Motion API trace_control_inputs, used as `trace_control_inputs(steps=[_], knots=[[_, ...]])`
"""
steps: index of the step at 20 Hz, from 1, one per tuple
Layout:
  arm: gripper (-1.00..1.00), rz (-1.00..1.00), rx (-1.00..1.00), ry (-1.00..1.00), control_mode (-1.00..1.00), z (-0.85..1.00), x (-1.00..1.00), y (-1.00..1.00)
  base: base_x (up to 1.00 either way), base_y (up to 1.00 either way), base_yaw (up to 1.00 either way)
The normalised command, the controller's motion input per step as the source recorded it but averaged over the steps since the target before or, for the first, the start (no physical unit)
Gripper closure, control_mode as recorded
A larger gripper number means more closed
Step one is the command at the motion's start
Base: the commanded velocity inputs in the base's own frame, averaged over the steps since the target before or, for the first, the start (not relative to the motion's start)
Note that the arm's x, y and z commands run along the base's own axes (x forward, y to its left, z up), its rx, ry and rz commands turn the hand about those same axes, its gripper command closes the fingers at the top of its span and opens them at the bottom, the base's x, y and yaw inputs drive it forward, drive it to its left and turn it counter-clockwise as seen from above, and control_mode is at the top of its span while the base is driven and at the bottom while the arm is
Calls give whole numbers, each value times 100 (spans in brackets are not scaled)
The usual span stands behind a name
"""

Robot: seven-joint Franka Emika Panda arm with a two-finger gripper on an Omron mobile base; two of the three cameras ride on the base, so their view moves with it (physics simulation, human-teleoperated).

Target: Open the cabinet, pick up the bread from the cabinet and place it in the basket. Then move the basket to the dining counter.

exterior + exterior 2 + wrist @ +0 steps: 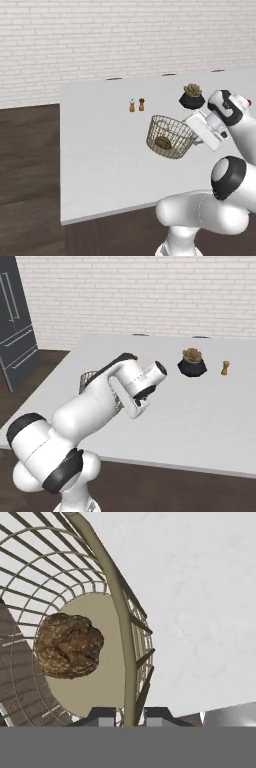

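White brick backed the pale dining counter [100,165], where a small potted succulent [192,96] and two little shakers [136,105] stood toward the far side. The wire basket [170,136] hung tilted above the counter's right part, with the bread [163,143] lying inside on its tan base. The hand [127,716] was clamped on the basket's rim from the right, one finger tip [101,715] inside the mesh and the other outside, so the bread sat just beyond and to the inner side of the fingers, not touching them. Held only by a thin rim wire and already tipped, the basket could probably swing or slip in the grip if lowered fast, and the roll might tumble over the low side. Setting it down off level could also leave it rocking, or nudge it toward the succulent, which stood near.
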Motion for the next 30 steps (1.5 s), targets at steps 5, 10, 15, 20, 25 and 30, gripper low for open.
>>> trace_control_inputs(steps=[5,10,15,20,25,30], knots=[[100,-22,-37,-14,-100,-15,65,42,0,0,0],[100,-25,-51,-14,-100,-26,34,66,0,0,0],[100,-13,-25,-3,-100,-35,23,11,0,0,0],[100,0,-1,7,-100,-47,40,-24,0,0,0],[100,0,-2,1,-100,-44,20,-11,0,0,0],[-100,0,-1,0,-100,-8,0,0,0,0,0]])
